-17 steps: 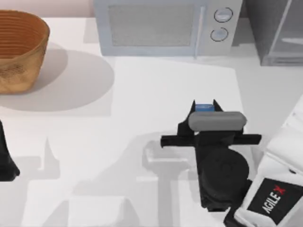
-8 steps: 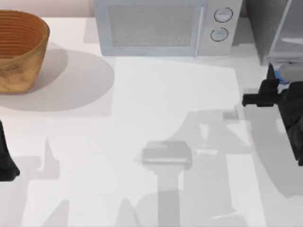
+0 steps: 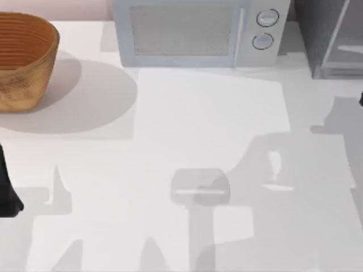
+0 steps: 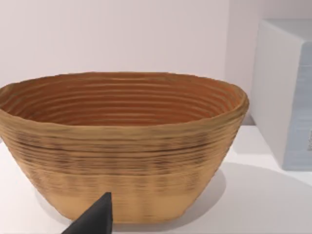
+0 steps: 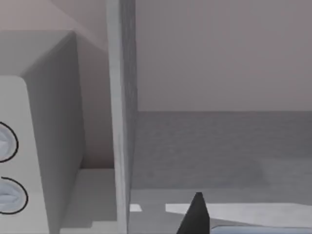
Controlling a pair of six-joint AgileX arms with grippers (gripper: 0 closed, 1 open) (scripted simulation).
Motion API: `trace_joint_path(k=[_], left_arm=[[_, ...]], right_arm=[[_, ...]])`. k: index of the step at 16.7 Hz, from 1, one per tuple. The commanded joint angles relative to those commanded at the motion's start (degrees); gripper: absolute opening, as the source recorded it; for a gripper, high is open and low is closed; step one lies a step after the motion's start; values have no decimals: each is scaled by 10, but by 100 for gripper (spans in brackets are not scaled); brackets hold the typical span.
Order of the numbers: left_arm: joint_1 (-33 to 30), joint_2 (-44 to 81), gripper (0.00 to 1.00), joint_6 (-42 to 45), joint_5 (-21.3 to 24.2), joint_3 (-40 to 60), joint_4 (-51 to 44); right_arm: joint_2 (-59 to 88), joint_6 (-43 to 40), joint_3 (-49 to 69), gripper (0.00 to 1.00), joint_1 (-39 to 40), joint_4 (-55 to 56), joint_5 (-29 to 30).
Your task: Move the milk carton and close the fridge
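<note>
The fridge stands at the table's back right corner, dark grey with a pale-framed glassy door, cut off by the picture's edge. In the right wrist view its pale front edge and open grey inside face me. My right gripper is at that opening, shut on the milk carton, of which a thin pale-blue strip shows beside one black fingertip. A black bit of the right arm pokes in at the table's right edge. My left arm is parked at the left edge.
A light-grey microwave with two round knobs stands at the back, just left of the fridge. A woven basket sits at the back left and faces the left wrist camera. Arm shadows lie across the white table.
My right gripper carried the milk carton from the table's middle to the right and back, leaving the top view almost entirely. The left arm has not moved.
</note>
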Motion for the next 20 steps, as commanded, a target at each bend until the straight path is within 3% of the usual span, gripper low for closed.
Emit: trace_joint_path(k=[8,20], left_arm=[[0,0,100,0,0,0,0],[0,0,100,0,0,0,0]], right_arm=[[-7,3,7,0,-5,-3,-14],[187,-2,217,0,-53,-48,-70]])
